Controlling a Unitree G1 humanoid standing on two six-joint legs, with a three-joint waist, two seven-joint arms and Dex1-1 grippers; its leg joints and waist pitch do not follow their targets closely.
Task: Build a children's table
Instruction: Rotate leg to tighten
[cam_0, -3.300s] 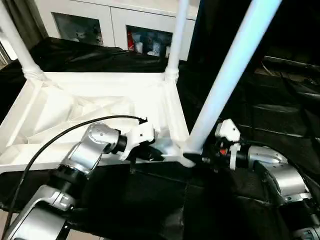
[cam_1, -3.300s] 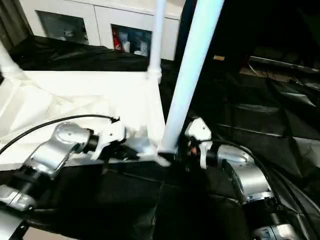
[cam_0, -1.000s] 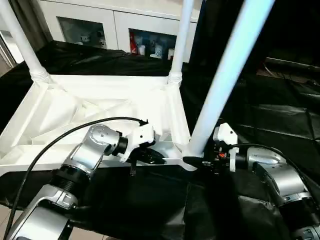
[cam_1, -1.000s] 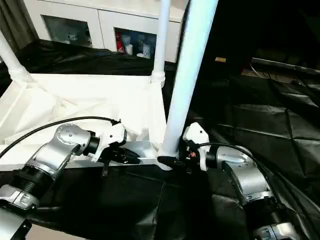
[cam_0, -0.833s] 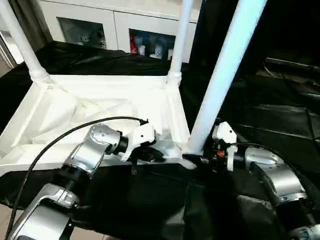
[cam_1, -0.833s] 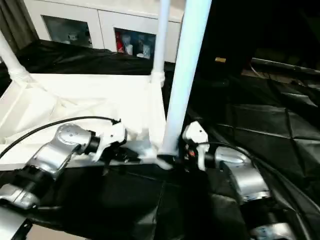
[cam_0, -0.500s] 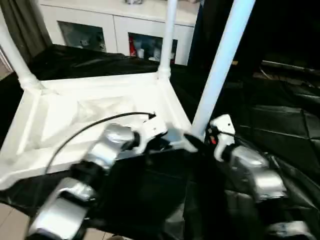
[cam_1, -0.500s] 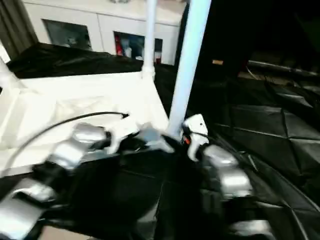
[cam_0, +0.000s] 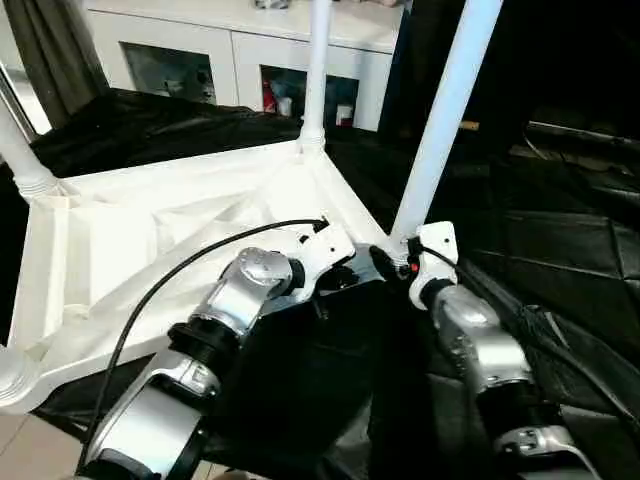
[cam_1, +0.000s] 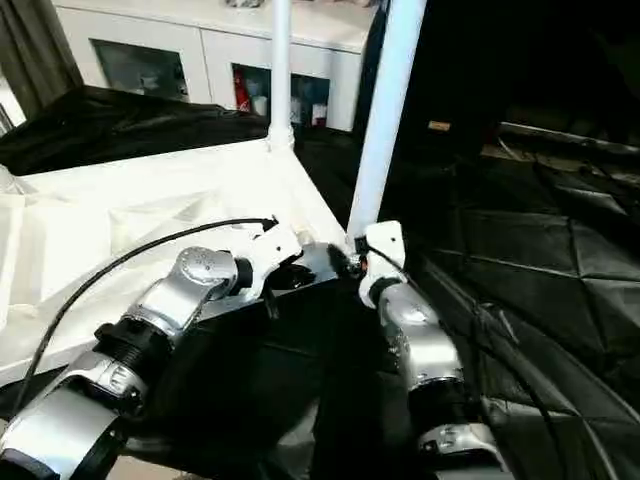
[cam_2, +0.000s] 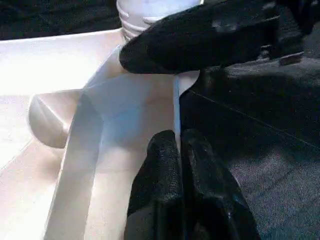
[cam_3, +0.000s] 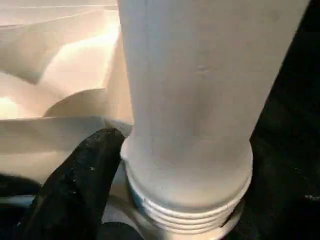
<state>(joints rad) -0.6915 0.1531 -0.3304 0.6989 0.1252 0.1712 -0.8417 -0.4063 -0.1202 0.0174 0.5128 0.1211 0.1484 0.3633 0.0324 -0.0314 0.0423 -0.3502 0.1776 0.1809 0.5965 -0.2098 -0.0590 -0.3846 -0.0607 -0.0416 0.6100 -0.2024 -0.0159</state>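
Observation:
The children's table lies upside down: its white tabletop (cam_0: 150, 240) rests on the black cloth, with legs rising at the far corner (cam_0: 312, 70) and the left corner (cam_0: 20, 160). A third leg (cam_0: 445, 110) stands in the near right corner socket, leaning slightly right. My left gripper (cam_0: 338, 282) is shut on the thin rim (cam_2: 176, 107) beside that socket. My right gripper (cam_0: 385, 262) sits at this leg's ribbed base (cam_3: 185, 200), right against it.
A white cabinet with glass doors (cam_0: 200, 60) stands behind the black-draped work table (cam_0: 560, 260). A dark curtain (cam_0: 50, 50) hangs at the back left. A black cable (cam_0: 180, 270) loops over my left forearm. A rounded corner socket (cam_0: 10, 375) sits at the near left edge.
The table has shifted. The tabletop now looks turned, its near right corner farther from me. Both grippers have stayed at that corner, the left still shut on the rim.

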